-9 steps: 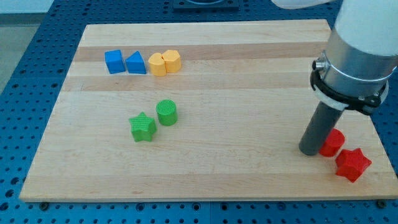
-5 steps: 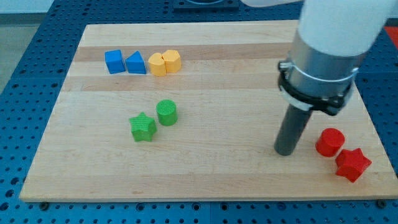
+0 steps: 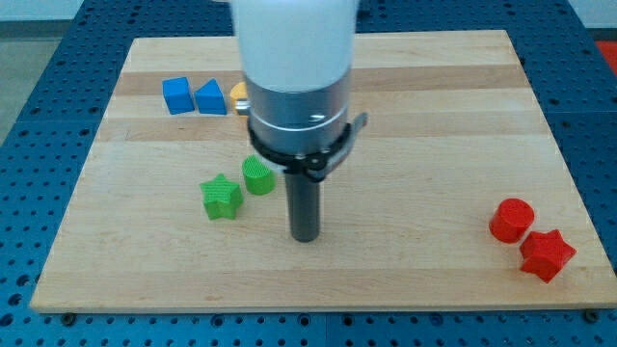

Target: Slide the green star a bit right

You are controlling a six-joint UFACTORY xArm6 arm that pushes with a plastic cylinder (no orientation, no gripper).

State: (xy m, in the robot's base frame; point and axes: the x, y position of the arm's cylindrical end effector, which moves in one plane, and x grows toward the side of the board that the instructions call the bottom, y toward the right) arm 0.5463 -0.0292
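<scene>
**Tip on the desk, to the right of the green star**

Taking the green star (image 3: 222, 197) as the landmark, and starting nearest the view's bottom: the red star (image 3: 548, 254) lies far off to the view's right of it, close to the desk's (image 3: 415, 270) right corner, and the red cylinder (image 3: 511, 219) sits just above that red star, close to it or touching.

My tip (image 3: 305, 237) rests on the desk to the view's right of the green star and slightly lower, with bare wood between the two; they are near but not in contact. The arm has no end effector to open or shut, only the straight dark rod, so there is nothing spread, closed or clamped.

The green star itself lies left of the desk's middle. The green cylinder (image 3: 257, 176) stands just up and to the right of it, about touching it, partly tucked under the arm's body.

Farther toward the view's top from the green star are the blue cube (image 3: 176, 95) and the blue triangular block (image 3: 210, 98), side by side. To their right a yellow block (image 3: 236, 94) shows only as a sliver behind the arm; its shape cannot be made out.
</scene>
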